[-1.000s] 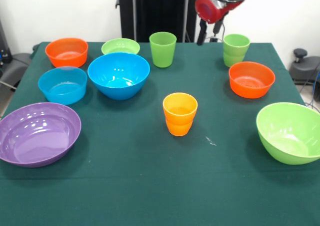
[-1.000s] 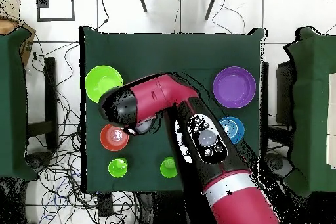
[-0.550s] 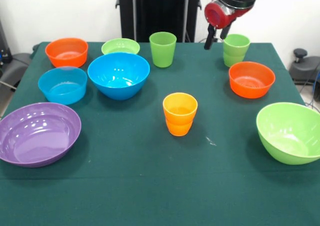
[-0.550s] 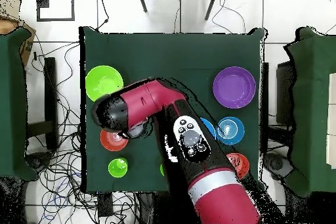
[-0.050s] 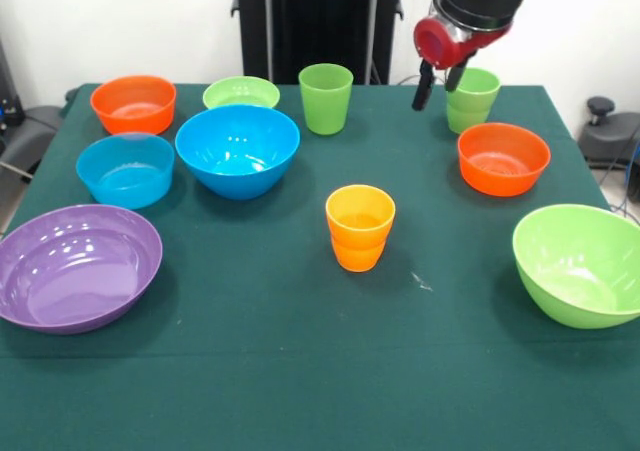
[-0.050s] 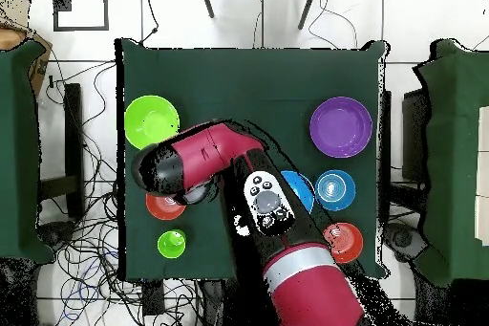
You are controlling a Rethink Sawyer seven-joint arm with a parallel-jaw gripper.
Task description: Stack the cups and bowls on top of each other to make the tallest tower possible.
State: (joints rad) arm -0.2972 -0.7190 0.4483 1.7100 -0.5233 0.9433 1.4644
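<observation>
Some cups stacked, end effector partly hidden

Bright, even light from above; soft short shadows on the table, glare spots in the glossy bowls.

Glossy plastic tableware stands upright around a central orange tumbler pair: purple bowl front-left, big blue bowl behind-left, green tumblers behind, orange bowl right.
</observation>
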